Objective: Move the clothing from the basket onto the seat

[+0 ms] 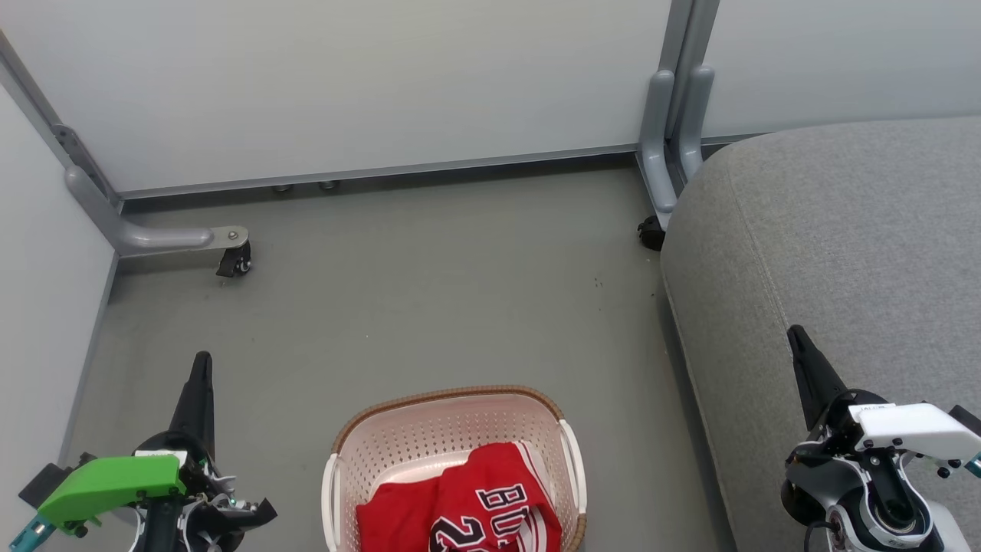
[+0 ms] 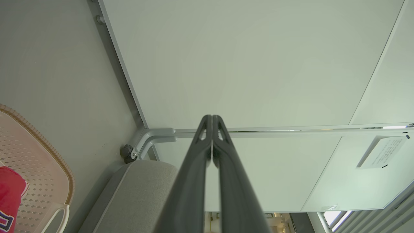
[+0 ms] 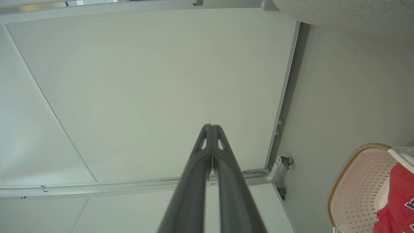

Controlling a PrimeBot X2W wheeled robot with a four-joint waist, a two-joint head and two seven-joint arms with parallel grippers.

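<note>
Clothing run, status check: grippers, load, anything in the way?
Left gripper and right gripper: jaws shut, empty. Clothing in basket. Nothing seen between basket and seat.

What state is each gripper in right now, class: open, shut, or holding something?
Left gripper: shut, fingers pressed together, holding nothing.
Right gripper: shut, fingers pressed together, holding nothing.

Grey floor point(image 1: 429, 291), basket point(image 1: 452, 394) on it at bottom ctr, seat point(image 1: 843, 230) at right, near basket but apart, partition foot point(image 1: 165, 239) w/ black caster point(image 1: 234, 263) back left, 2nd caster point(image 1: 651, 232) just beside seat's far corner
</note>
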